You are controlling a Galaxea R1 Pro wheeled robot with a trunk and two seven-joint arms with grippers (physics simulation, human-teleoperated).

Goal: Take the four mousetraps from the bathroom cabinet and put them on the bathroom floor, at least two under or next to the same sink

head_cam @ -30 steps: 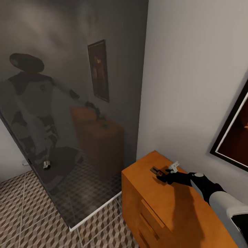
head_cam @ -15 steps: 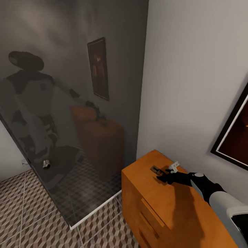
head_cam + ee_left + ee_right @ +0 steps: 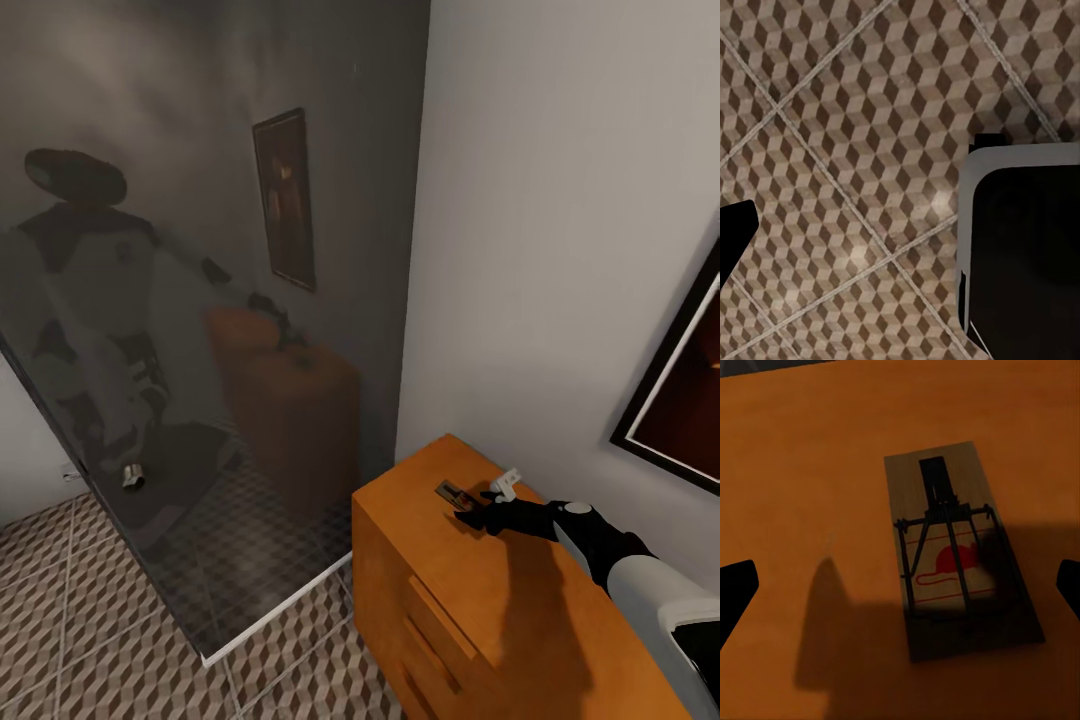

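A large dark mirror panel (image 3: 200, 330) fills the frame's left, leaning over the cube-patterned floor tiles (image 3: 60, 640). A pale grey wall (image 3: 560, 250) rises at right, holding a black-framed picture (image 3: 680, 400) at the right edge.

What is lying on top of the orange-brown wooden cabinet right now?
One flat brown wooden mousetrap with a dark metal spring bar lies on the orange-brown wooden cabinet top, beneath the open right gripper. The arm's shadow darkens part of the trap. What the drawers hold is hidden.
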